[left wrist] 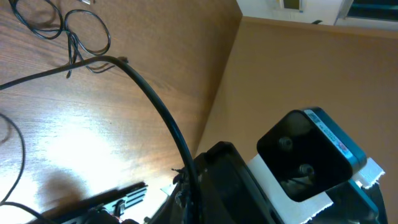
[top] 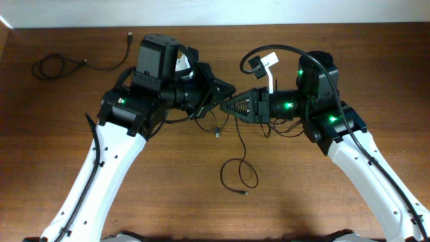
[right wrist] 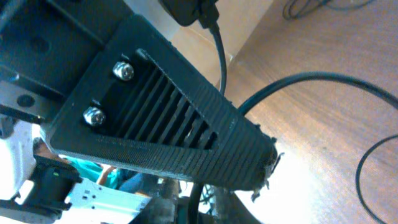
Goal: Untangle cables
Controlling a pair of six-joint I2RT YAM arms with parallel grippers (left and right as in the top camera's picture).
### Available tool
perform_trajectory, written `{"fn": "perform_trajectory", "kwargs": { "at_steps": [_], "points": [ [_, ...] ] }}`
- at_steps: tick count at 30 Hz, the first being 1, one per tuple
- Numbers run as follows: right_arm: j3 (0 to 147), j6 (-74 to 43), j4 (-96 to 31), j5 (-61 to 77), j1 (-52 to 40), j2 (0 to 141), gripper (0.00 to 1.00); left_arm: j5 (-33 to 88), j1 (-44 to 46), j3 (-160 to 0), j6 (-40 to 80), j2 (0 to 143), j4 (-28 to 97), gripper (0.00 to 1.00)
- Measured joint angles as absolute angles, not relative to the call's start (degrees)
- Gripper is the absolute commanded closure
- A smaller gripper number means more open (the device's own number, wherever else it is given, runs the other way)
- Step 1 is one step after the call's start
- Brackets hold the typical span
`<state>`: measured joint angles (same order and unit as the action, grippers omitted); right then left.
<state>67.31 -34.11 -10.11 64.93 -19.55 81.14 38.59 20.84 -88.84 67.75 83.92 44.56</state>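
So both arms meet nose to nose mid-desk. The left gripper is pressed together, and in its wrist view a black cord runs straight into the fingertips, so I'd say it's pinching the cable. I can't tell about the right gripper. Its wrist cam mostly shows one ribbed finger, with nothing clear on the gap.

The part that matters is that the cable trails from that meeting point toward the robot's side of the desk. Its long axis runs roughly far-to-near and ends in a loose loop lying flat on the wood. The small plug tip sits at the loop's near edge and points off to the robot's right. A short stub end dangles just under the grippers.

The loop sits a touch to the right of centre, so my guess is the right arm is the handier one to go down for it while the left holds the top end.

The other cable is well apart in the far left corner, loosely coiled. Its tail stretches left-to-right along the far edge, and its plug points away from the robot. The left arm is clearly closer to that one. It looks separated already, and only the bit at the grippers seems bunched.
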Motion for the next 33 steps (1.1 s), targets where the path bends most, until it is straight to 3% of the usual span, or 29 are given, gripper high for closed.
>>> {"fn": "perform_trajectory", "kwargs": {
  "at_steps": [3,12,20,25,29,31,33],
  "points": [
    [67.31,-33.89,-11.62,64.95,-19.55,81.14,0.51,38.54,20.82,-88.84,67.77,83.94,44.45,1.00],
    [67.31,-29.36,-18.31,64.51,-19.55,81.14,0.53,39.05,18.15,-88.84,68.40,83.94,44.36,1.00],
    [67.31,-26.89,-19.84,62.83,-19.55,81.14,0.92,41.06,15.62,-88.84,68.40,83.94,44.36,1.00],
    [67.31,-26.57,-19.77,62.81,-19.55,81.14,0.96,41.39,15.62,-88.84,68.40,83.94,44.36,0.99],
    [67.31,-26.55,-19.77,62.81,-19.55,81.14,0.96,41.47,15.62,-88.84,68.29,83.94,44.36,0.45],
    [67.31,-26.61,-19.03,62.76,-19.55,81.14,0.96,41.69,15.62,-88.84,68.73,83.94,44.36,0.33],
    [67.31,-27.22,-17.52,62.70,-19.55,81.14,0.96,41.78,15.62,-88.84,68.66,83.94,44.38,0.31]
  ]
}}
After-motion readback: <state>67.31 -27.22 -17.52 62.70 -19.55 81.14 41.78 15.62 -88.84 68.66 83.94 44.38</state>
